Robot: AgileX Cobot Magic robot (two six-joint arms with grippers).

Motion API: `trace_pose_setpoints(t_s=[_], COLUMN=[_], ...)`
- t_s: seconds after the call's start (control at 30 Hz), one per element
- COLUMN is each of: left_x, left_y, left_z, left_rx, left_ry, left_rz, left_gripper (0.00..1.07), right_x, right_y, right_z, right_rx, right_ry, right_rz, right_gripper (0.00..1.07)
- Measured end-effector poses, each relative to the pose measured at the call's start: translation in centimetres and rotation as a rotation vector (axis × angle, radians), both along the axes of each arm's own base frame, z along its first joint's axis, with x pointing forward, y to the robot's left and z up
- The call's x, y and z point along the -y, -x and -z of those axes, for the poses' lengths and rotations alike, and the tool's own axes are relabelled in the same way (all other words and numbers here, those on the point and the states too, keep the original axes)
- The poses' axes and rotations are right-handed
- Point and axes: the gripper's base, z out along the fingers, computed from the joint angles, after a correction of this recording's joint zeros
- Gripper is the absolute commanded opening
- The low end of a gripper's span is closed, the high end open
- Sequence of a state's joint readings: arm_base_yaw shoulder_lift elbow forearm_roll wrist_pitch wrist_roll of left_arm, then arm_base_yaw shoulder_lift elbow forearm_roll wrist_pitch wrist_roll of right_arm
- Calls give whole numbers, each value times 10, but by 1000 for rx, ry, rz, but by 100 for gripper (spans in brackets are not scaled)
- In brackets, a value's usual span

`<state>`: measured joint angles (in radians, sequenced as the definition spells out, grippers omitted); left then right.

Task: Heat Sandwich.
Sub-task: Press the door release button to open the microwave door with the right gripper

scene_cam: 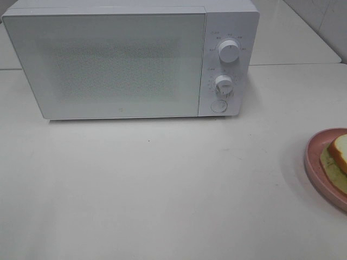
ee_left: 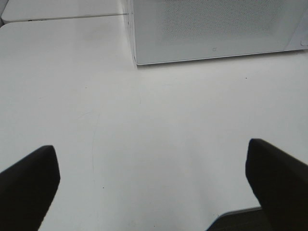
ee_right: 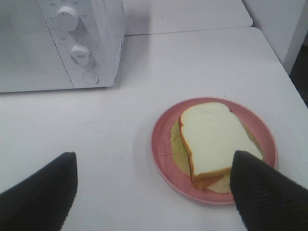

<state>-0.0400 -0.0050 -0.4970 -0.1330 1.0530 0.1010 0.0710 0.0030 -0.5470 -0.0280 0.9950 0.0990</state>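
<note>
The sandwich, white bread with an orange-brown crust over pale green-yellow filling, lies on a round pink plate. In the exterior high view the sandwich and plate are cut off by the right edge. A white microwave stands at the back with its door shut. My right gripper hovers open just short of the plate, one finger overlapping the plate's rim in view. My left gripper is open above bare table, in front of the microwave. Neither arm shows in the exterior high view.
The microwave has two knobs and a round door button on its right panel. A second table adjoins behind. The table's right edge runs close beside the plate.
</note>
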Motion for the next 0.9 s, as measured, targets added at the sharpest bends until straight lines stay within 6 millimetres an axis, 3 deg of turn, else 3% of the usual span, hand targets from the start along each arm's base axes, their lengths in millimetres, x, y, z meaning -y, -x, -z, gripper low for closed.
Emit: trace_pose_setpoints(t_s=[0.4,0.9], left_x=[0,0], left_y=[0,0], left_z=[0,0], left_rx=[0,0], left_ry=[0,0], left_rz=[0,0], left_gripper=[101,101], right_x=[-4,-8], right_y=[-50,-104], right_z=[-16,-15], right_rx=[-22,-80], right_ry=[6,12], right_rz=[-4,-10], right_gripper=[83,82])
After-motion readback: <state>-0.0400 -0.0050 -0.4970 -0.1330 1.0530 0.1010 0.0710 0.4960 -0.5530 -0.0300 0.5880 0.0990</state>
